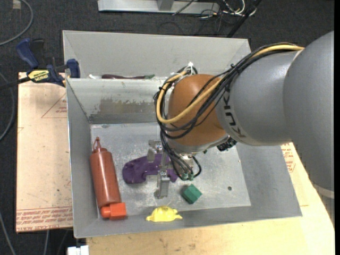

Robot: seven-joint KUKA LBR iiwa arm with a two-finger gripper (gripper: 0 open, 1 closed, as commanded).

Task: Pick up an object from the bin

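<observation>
The end effector (159, 170) sits low at the middle of the bin (122, 97). Its 2 fingers are spread and grip nothing, straddling the right end of the purple toy (135, 171). This looks like the grasp step. Next it should close squarely, then lift clear of the green block (190, 194).

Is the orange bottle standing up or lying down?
Lying down. The orange bottle rests flat on its side on the floor of the bin, along the left wall, with its whole length showing from above.
</observation>
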